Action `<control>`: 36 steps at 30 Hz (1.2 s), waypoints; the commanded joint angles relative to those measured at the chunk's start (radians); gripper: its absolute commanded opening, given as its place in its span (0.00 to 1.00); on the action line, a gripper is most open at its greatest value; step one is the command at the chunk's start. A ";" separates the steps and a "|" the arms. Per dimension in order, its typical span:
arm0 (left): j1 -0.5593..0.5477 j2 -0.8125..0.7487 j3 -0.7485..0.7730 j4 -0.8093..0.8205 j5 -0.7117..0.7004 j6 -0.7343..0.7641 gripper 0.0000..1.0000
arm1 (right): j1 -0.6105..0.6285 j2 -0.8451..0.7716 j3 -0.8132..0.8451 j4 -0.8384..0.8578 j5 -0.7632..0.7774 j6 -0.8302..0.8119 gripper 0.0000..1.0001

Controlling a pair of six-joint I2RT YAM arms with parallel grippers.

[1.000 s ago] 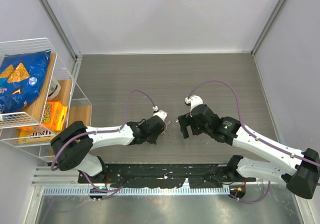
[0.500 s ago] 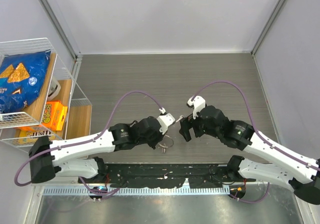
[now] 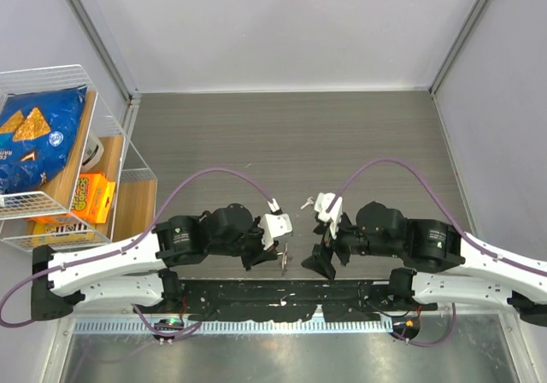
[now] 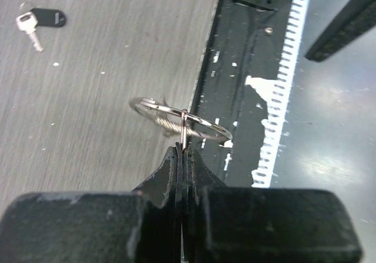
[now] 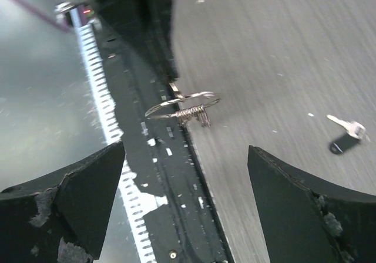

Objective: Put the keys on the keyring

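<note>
My left gripper (image 4: pixel 182 150) is shut on the keyring (image 4: pixel 179 119), pinching its wire edge-on. The thin silver ring sits level above the table's near edge, with a small coil of wire wound on it. In the top view the left gripper (image 3: pixel 278 249) and the keyring (image 3: pixel 283 260) are near the black base rail. My right gripper (image 5: pixel 188 216) is open and empty, facing the keyring (image 5: pixel 182 104) from a short way off; in the top view the right gripper (image 3: pixel 322 262) is to the ring's right. A loose silvery key (image 4: pixel 28 25) with a black piece beside it lies on the table (image 3: pixel 306 202).
A black base rail (image 3: pixel 282 296) with a white slotted strip runs along the near edge, just under the ring. A wire rack (image 3: pixel 51 156) at the far left holds a blue chips bag and orange boxes. Grey walls close the table behind and at the sides.
Both grippers have drawn back toward the near edge. The left one has carried the keyring with it. The right gripper now points at the ring, away from the loose key.
</note>
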 commanded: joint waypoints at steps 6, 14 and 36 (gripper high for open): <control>-0.011 -0.034 0.067 0.002 0.274 0.033 0.00 | 0.191 -0.010 0.028 0.107 -0.087 -0.097 0.90; -0.023 -0.031 0.106 -0.009 0.357 0.030 0.00 | 0.303 0.095 0.068 0.146 0.035 -0.163 0.87; -0.044 -0.066 0.146 -0.026 0.403 0.053 0.00 | 0.363 0.092 0.049 0.236 0.037 -0.172 0.58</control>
